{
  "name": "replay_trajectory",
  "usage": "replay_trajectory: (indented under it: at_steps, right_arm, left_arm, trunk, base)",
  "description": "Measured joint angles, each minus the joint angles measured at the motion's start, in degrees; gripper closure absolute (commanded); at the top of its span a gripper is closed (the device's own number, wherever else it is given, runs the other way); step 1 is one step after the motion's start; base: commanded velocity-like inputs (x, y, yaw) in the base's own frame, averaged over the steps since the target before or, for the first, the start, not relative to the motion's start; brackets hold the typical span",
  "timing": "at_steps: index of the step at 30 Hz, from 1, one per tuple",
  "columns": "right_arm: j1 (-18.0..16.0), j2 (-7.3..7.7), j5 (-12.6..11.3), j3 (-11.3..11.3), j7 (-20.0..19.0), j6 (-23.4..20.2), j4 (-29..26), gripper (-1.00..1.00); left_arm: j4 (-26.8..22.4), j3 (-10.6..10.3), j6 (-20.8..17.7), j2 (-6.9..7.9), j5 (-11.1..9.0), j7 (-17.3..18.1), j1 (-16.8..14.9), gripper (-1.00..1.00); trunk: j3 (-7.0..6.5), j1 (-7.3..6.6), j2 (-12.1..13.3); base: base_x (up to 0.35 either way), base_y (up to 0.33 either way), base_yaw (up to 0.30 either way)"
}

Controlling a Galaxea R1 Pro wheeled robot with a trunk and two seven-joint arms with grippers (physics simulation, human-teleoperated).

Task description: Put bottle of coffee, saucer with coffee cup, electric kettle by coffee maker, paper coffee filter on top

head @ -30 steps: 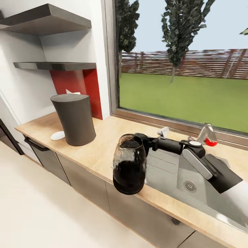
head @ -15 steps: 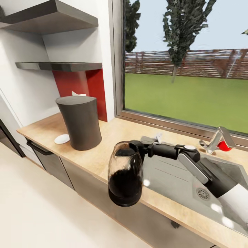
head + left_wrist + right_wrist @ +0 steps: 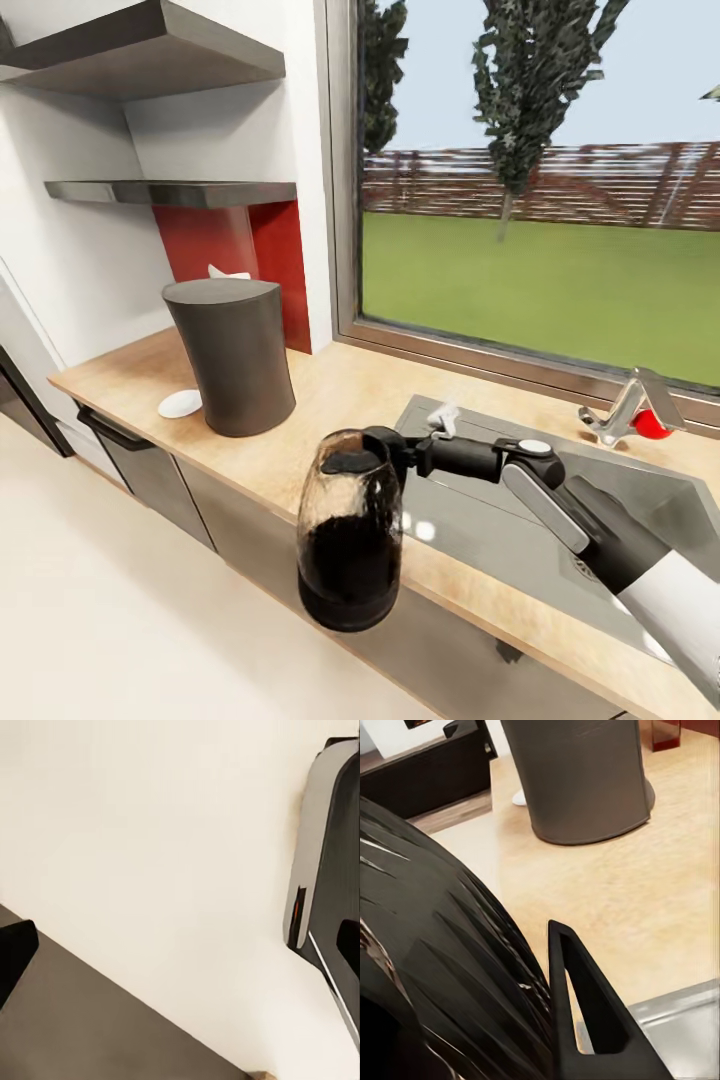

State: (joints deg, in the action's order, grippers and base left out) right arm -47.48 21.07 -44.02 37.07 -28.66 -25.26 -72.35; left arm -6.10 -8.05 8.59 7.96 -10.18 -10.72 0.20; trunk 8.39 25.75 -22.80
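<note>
A: What is changed from half a second ago?

B: The electric kettle point(image 3: 351, 528) is carried a little lower and further left in the head view, out past the front edge of the countertop point(image 3: 330, 400). The shelves, window and coffee maker are placed as before, so the camera is judged steady.

A: What is found from left to right?

B: At far left, wall shelves point(image 3: 170, 190) are mounted, with a red panel below. On the counter beneath, a small white saucer point(image 3: 180, 403) is set just beside the coffee maker point(image 3: 232, 355), a tall dark tapered cylinder. Something white is glimpsed behind it, too hidden to be named. Next the kettle is seen, glass-bodied, dark in its lower half, its long axis upright with a slight tilt. Then the sink point(image 3: 520, 520) and a tap point(image 3: 625, 405) are reached.

A: How is the kettle held?

B: It is gripped at its upper side by the right gripper point(image 3: 400, 458), closed on the kettle, the arm stretched in from the right. In the right wrist view one finger point(image 3: 585, 1012) is pressed along the kettle's ribbed dark wall.

A: And the left gripper?

B: Its two fingertips point(image 3: 15, 949) are seen set well apart, nothing between them, above pale floor.

A: Which relation matters next?

B: The coffee maker lies left of and beyond the kettle, so the kettle is probably to be brought back over the counter and set beside it.
</note>
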Motion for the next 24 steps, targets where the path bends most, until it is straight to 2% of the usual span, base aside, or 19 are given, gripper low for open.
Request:
replay_trajectory:
  at_steps: [5,8,14,15,16,17,18,19,21,24]
  right_arm:
    - [-0.01,-0.13,0.00,-1.29,0.94,0.04,1.73,1.00]
    - [0.00,-0.30,-0.04,-2.26,2.06,0.01,2.77,1.00]
    - [0.00,-2.07,-0.11,-4.18,4.24,-0.13,4.49,1.00]
    - [0.02,-5.12,-0.70,-5.77,11.99,-0.34,4.18,1.00]
    - [0.01,-6.51,-1.13,-8.75,22.53,-0.37,3.67,1.00]
    - [-0.03,-7.18,1.21,-12.90,29.09,-0.43,3.08,1.00]
    - [-0.03,-8.07,1.35,-13.27,31.42,-0.45,2.18,1.00]
    - [0.01,-8.95,-0.48,-12.45,33.83,-0.28,1.08,1.00]
    - [0.00,-10.26,0.39,-12.62,39.54,-0.40,-1.24,1.00]
    - [0.00,-11.88,0.14,-12.67,44.69,-0.36,-4.23,1.00]
  left_arm:
    - [-1.64,-0.01,1.60,1.61,1.65,1.61,-0.04,-1.00]
    - [-2.61,-0.04,2.57,2.57,1.88,2.58,-0.01,-1.00]
    - [-4.50,0.03,4.50,4.51,1.91,4.52,0.03,-1.00]
    - [-4.43,-0.28,15.83,5.53,2.01,17.36,0.05,-1.00]
    - [-4.31,-0.20,16.58,5.62,1.98,18.47,0.09,-1.00]
    - [-4.29,-0.19,16.68,5.69,1.98,18.60,0.22,-1.00]
    - [-4.25,-0.22,16.77,5.77,1.99,18.66,0.36,-1.00]
    - [-4.17,-0.26,16.87,5.86,1.99,18.70,0.48,-1.00]
    - [-4.13,-0.25,17.03,6.18,1.99,18.76,0.64,-1.00]
    - [-4.08,-0.31,17.16,7.13,1.99,19.33,0.72,-1.00]
  trunk:
    - [0.00,0.00,0.00]
    - [0.00,0.00,0.00]
    - [0.00,0.00,0.00]
    - [0.00,-0.01,-0.01]
    - [0.00,-0.01,-0.01]
    - [-0.01,0.01,0.01]
    - [-0.01,0.00,0.00]
    - [0.00,0.00,0.00]
    - [-0.01,0.00,0.01]
    - [-0.01,0.00,0.00]
  base:
    - [0.000,0.000,0.000]
    - [0.000,0.000,0.000]
    - [0.000,0.000,0.000]
    - [0.000,0.000,0.000]
    - [0.000,0.000,0.000]
    - [0.000,0.000,0.000]
    - [0.000,0.000,0.000]
    - [0.000,0.000,0.000]
    - [0.000,0.000,0.000]
    - [0.000,0.000,0.000]
